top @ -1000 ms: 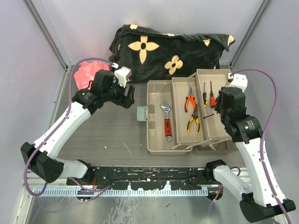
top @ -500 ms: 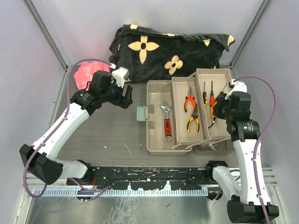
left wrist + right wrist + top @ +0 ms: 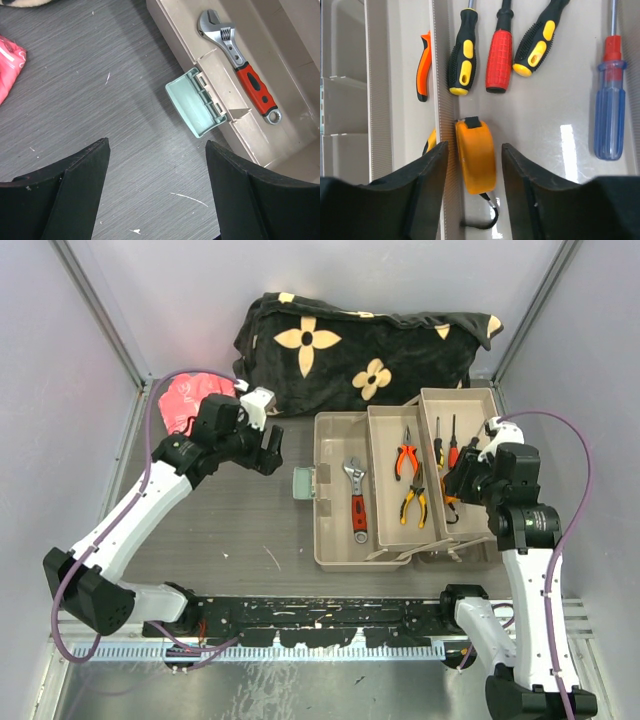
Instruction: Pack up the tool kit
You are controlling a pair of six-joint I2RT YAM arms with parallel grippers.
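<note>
Grey table [image 3: 240,530], pale lilac walls [image 3: 380,270]

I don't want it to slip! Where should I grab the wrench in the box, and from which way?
I'd grab the wrench by its red handle, near the middle, coming straight down from above. It lies flat on the floor of the box, so only its top is free. The handle is straight and narrow, easy to pinch across. The metal head is lumpy.
</note>
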